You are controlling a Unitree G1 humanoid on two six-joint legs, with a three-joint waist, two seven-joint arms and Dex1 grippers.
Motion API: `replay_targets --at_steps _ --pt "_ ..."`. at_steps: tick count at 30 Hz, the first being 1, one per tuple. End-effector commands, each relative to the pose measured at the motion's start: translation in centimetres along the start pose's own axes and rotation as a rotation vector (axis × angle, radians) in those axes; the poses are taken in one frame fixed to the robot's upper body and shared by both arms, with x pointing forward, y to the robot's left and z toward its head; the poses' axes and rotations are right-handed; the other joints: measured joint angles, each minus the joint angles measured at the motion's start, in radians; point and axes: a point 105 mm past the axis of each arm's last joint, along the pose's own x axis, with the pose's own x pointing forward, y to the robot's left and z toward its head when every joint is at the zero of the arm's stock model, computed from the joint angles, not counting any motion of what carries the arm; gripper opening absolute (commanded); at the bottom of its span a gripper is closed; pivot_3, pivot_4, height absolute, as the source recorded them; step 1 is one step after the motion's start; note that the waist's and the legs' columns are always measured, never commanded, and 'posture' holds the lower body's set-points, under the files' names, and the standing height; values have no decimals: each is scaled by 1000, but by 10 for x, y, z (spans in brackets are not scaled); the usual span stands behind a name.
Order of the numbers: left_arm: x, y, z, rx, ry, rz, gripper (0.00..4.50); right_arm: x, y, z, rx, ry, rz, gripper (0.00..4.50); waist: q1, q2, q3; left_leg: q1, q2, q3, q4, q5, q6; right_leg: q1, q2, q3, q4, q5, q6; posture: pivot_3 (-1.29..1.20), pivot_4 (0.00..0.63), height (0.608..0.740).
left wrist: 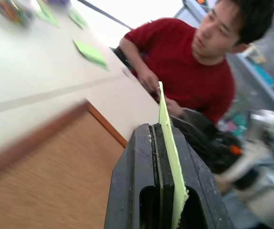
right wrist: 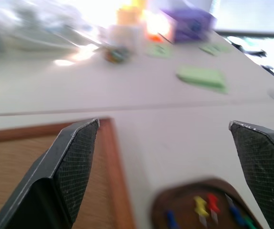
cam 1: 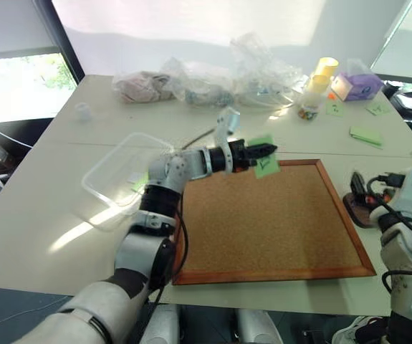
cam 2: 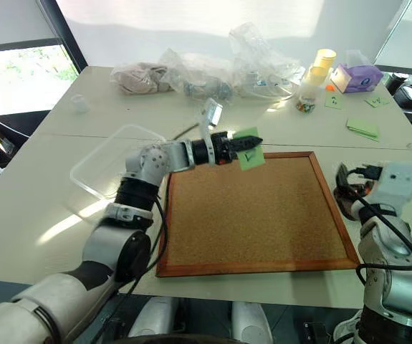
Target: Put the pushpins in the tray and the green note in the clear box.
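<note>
- I see my left fingers [cam 1: 270, 150] pressed tight together on the small pale green paper note with black marks [cam 1: 266, 163], holding it in the air over the middle of the far edge of the big wood-framed cork board [cam 1: 270, 222].
- In the left wrist view the note [left wrist: 167, 143] stands edge-on, pinched between the two black pads.
- The large clear plastic box with rounded corners [cam 1: 112, 188] sits on the pale counter [cam 1: 41, 215] just beside the board's left edge, under my left arm.
- My right fingers [right wrist: 172, 167] are spread wide and hold nothing; they hang above the small dark brown shallow tray [right wrist: 194, 202], just beside the board's right edge.
- The tiny pushpins [right wrist: 208, 206], yellow, red and blue, lie inside that tray.
- Farther back on the counter I see crumpled clear plastic bags [cam 1: 213, 79], a purple box [cam 1: 360, 84], a thicker plain green pad [cam 1: 365, 135] and a few more green slips.
- A person in a red shirt [left wrist: 189, 71] sits at the counter's edge in the left wrist view.
</note>
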Motion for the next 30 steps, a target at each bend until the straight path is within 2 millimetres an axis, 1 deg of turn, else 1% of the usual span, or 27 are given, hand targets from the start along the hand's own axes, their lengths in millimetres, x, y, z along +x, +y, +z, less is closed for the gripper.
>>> replay_targets --at_steps 1,2,3,4,5,7,9,11,13,14,15,17,20,23,24,25,27,29,30 --pt "-40 8 59 236 -52 143 0 -10 75 25 46 -50 388 4458 -4 0 0 0 0 0 -1 0 0 0 0 0 0 0 0 0 150 740" --pt "-54 10 73 292 -53 186 0 -13 90 27 56 -45 462 4458 -6 0 1 0 1 0 -1 0 0 -1 0 0 1 0 0 0 150 740" --pt "-64 11 81 324 -52 213 0 -15 98 28 62 -39 503 4458 -5 0 1 0 2 0 -1 0 0 -2 0 0 1 0 0 0 150 740" --pt "-78 15 90 395 -27 264 0 -17 108 27 71 -29 551 4458 1 0 1 -1 2 -1 -1 0 0 -2 0 0 1 0 0 0 150 740" --pt "-95 20 98 502 25 331 0 -20 119 26 90 -14 603 4458 3 -1 1 -1 2 -1 -1 0 0 -2 0 -1 1 0 0 0 150 740" --pt "-128 30 104 674 155 442 0 -27 141 23 115 16 709 4458 8 -1 1 -1 1 0 -1 0 0 -1 -2 -1 0 0 0 0 150 740" --pt "-147 37 103 742 247 486 0 -32 154 21 126 33 773 4458 13 -1 1 -2 0 0 -2 0 -1 -1 -3 -1 -1 0 0 0 150 740" --pt "-175 47 90 761 387 514 0 -38 170 15 135 58 863 4458 15 -1 2 -2 -1 0 -1 0 0 -1 -4 -1 -2 0 0 0 150 740" --pt "-198 59 72 753 516 546 0 -38 175 4 119 90 890 4458 11 -1 2 -2 -1 1 -1 0 0 0 -5 -1 -2 0 -1 0 150 740" --pt "-204 63 65 749 553 552 0 -37 175 0 111 97 887 4458 10 -1 2 -2 -1 1 -1 0 0 0 -5 -1 -2 0 -1 0 150 740" --pt "-207 65 60 734 567 556 0 -35 175 -3 106 99 883 4458 12 -2 2 -2 -1 1 0 0 0 0 -5 -1 -2 0 -1 0 150 740" --pt "-214 77 42 707 625 583 0 -34 176 -6 104 100 882 4458 14 -7 5 -2 0 0 0 0 0 -1 -4 -2 -1 0 -1 0 150 740" --pt "-222 87 24 689 682 603 0 -34 178 -8 102 96 881 4458 10 -8 5 -3 0 0 1 0 0 -1 -4 -2 -1 0 -1 0 150 740" --pt "-220 96 11 663 685 611 0 -34 175 -10 100 97 864 4458 10 -8 5 -3 1 0 1 0 0 -1 -4 -2 -1 0 -1 0 150 740" --pt "-220 97 10 661 682 612 705 -34 174 -11 99 98 859 4500 11 -8 5 -3 1 0 1 0 0 -1 -4 -2 -1 0 0 0 150 740" --pt "-219 97 9 662 682 609 914 -34 172 -12 95 99 852 4500 11 -9 6 -3 1 0 1 0 0 -1 -4 -2 -1 0 0 0 150 740" --pt "-215 95 9 664 672 594 1799 -34 167 -14 86 104 837 4500 10 -9 6 -3 1 0 1 0 0 -1 -4 -2 -1 0 0 0 150 740" --pt "-214 94 10 666 661 590 2551 -34 164 -15 80 108 828 4500 10 -9 6 -3 1 0 1 0 0 -1 -4 -2 -1 0 0 0 150 740" --pt "-213 94 12 662 650 597 3065 -34 162 -15 76 111 822 4500 10 -9 6 -3 1 0 1 0 0 -1 -4 -2 -1 0 0 0 150 740"
